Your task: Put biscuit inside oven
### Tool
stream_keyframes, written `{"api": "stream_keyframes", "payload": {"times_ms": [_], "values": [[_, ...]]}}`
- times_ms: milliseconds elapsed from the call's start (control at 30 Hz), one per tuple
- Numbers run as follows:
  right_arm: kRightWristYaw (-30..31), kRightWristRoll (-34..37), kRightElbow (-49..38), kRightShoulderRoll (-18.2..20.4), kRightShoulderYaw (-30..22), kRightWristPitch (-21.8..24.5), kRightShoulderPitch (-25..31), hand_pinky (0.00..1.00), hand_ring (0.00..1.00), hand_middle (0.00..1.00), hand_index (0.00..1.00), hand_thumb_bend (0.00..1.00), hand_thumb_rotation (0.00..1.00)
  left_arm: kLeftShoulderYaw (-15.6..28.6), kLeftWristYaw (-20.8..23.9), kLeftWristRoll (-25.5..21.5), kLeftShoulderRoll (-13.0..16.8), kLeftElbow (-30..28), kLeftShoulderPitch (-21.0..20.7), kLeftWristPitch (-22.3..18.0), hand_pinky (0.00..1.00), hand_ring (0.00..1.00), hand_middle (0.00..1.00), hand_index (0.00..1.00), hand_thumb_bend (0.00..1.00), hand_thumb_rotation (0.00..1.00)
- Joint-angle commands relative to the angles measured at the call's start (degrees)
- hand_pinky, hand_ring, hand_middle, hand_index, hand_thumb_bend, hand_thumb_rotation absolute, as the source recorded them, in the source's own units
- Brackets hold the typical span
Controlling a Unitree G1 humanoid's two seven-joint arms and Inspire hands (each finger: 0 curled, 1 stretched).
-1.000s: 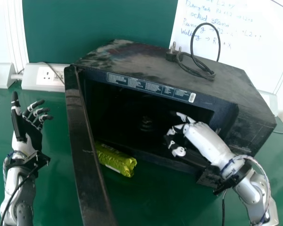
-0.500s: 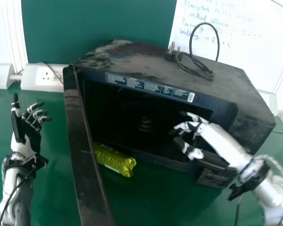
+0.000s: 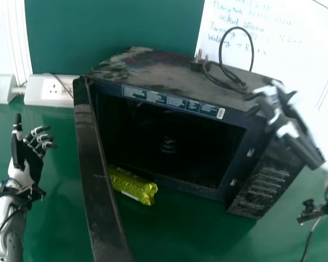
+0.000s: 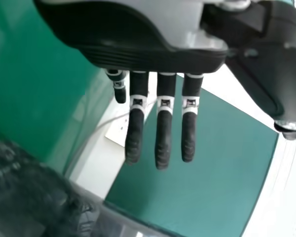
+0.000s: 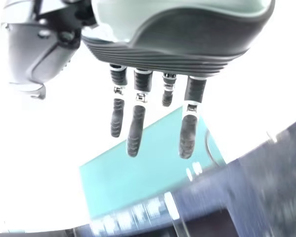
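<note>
In the head view, my right hand (image 3: 287, 128) had drawn up and away from the oven mouth, where it had been a moment earlier, to the upper right front corner of the oven (image 3: 249, 128). The biscuit packet (image 3: 134, 186) had not moved: it lay on the worktop (image 3: 169, 234), well forward of the back edge, by the oven's lower left front corner and partly behind the open door (image 3: 98, 180). So the opening was unblocked, but the task, I judged, was still to be done, with a grasp first. My left hand (image 3: 27, 158) was raised beyond the door, whose panel would hamper any reach from that side.

In the left wrist view, my left fingers hung long and relaxed, gripping nothing.

In the right wrist view, my right fingers were extended and spread a little, holding nothing; I saw them touch nothing there.
</note>
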Motion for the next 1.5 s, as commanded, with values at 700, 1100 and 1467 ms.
{"api": "stream_keyframes", "payload": {"times_ms": [700, 1100, 1467], "values": [[-5.5, 0.0, 13.1, 2.0, -7.7, -10.2, 0.2, 0.28, 0.37, 0.5, 0.65, 0.71, 0.46, 2.0, -2.6, -3.2, 2.4, 6.6, -1.5, 0.4, 0.25, 0.32, 0.41, 0.49, 0.52, 0.08], [-11.9, -2.8, 18.5, 1.8, -7.5, -8.4, -1.8, 0.33, 0.42, 0.55, 0.64, 0.78, 0.5, 1.8, -2.9, -3.7, 2.5, 6.3, -1.2, 0.0, 0.25, 0.32, 0.41, 0.49, 0.52, 0.08], [-15.3, -5.5, 18.8, 1.1, -5.4, -5.0, -3.4, 0.32, 0.41, 0.53, 0.67, 0.85, 0.52, 1.8, -2.7, -3.9, 2.7, 6.4, -1.4, 0.4, 0.26, 0.32, 0.41, 0.49, 0.52, 0.08]]}}
